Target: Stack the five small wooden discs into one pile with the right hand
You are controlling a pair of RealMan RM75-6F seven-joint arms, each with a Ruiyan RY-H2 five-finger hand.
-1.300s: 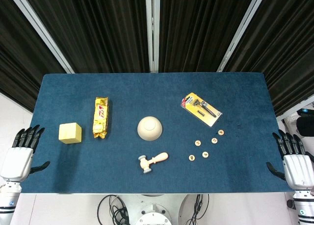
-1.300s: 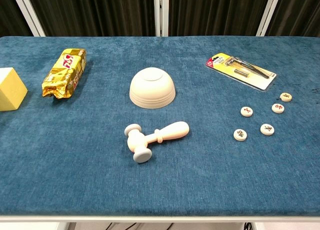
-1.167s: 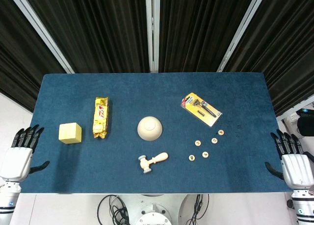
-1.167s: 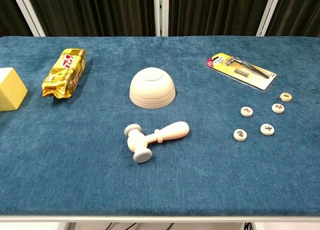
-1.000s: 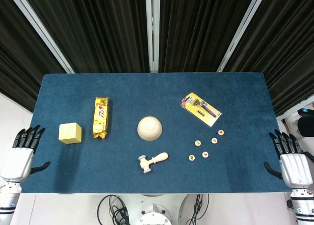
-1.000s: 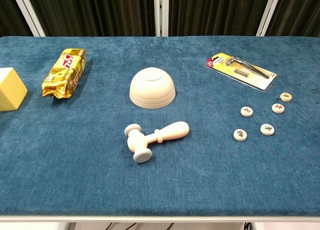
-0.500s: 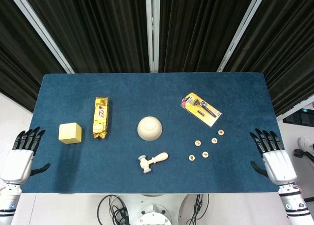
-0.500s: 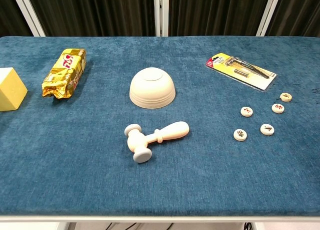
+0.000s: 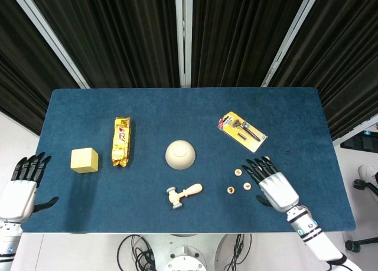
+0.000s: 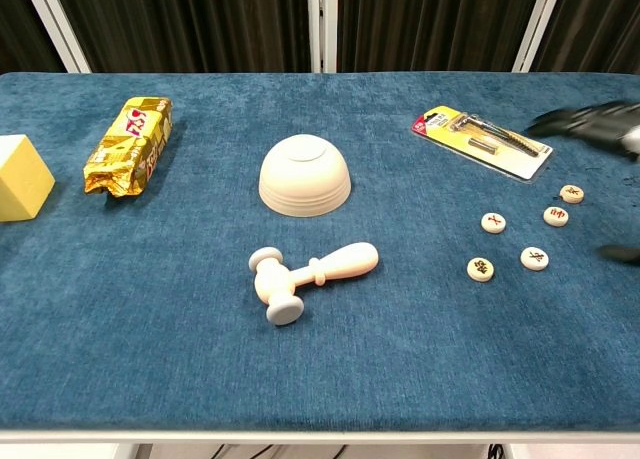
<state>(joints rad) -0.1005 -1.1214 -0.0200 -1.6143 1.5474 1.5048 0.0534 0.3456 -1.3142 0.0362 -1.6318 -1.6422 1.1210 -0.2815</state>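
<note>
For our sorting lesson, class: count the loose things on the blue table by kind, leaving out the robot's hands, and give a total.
Wooden discs: 5
Upturned bowl: 1
Wooden mallet: 1
Yellow block: 1
Gold snack packet: 1
Razor pack: 1
Total: 10

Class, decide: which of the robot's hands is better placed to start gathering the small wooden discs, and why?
The right hand: it hangs open directly over the wooden discs. The left hand sits at the table's left edge, beyond the yellow block.
</note>
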